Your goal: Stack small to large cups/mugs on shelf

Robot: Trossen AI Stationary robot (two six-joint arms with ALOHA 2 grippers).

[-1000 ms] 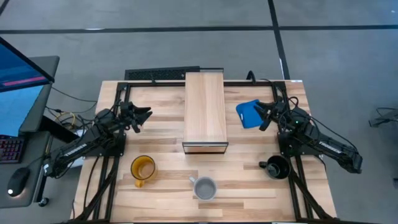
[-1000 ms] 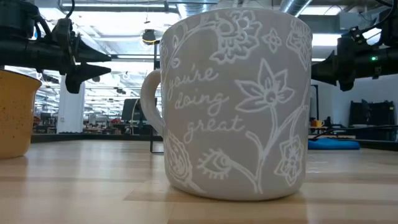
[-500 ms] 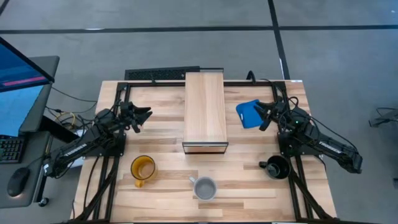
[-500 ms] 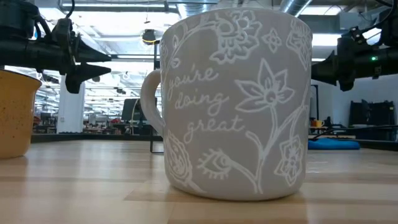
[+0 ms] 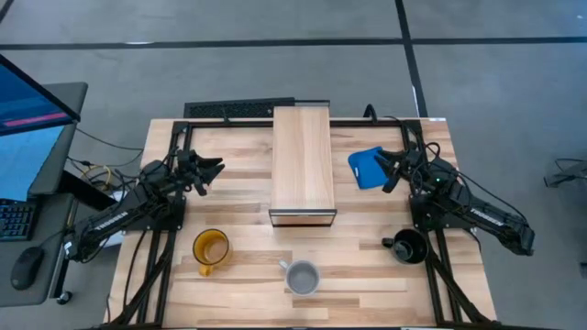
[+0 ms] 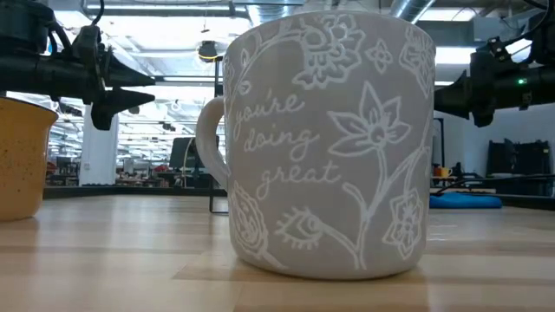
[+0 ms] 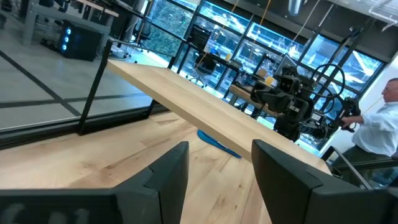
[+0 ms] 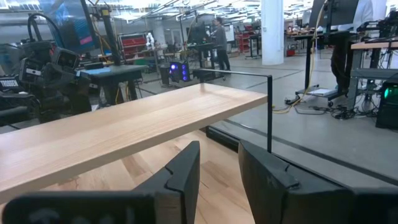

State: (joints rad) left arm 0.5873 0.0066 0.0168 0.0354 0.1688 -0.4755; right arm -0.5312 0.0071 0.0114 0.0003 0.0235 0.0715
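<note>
The yellow-orange mug (image 5: 210,248) stands upright on the tabletop at the near left. The light grey mug (image 5: 302,276) stands at the near middle and fills the low view (image 6: 325,143). The black mug (image 5: 407,247) stands at the near right. The light-wood shelf (image 5: 302,163) lies lengthwise on the middle of the table. My left gripper (image 5: 216,169) hovers left of the shelf, open and empty; its fingers show in the left wrist view (image 7: 217,177). My right gripper (image 5: 382,171) hovers right of the shelf, over a flat blue object (image 5: 366,168), open and empty (image 8: 219,168).
A dark keyboard-like bar (image 5: 240,109) lies along the table's far edge. A monitor (image 5: 32,137), a keyboard and a mouse (image 5: 26,268) stand off the table's left side. A person (image 7: 380,124) shows in the room beyond the table.
</note>
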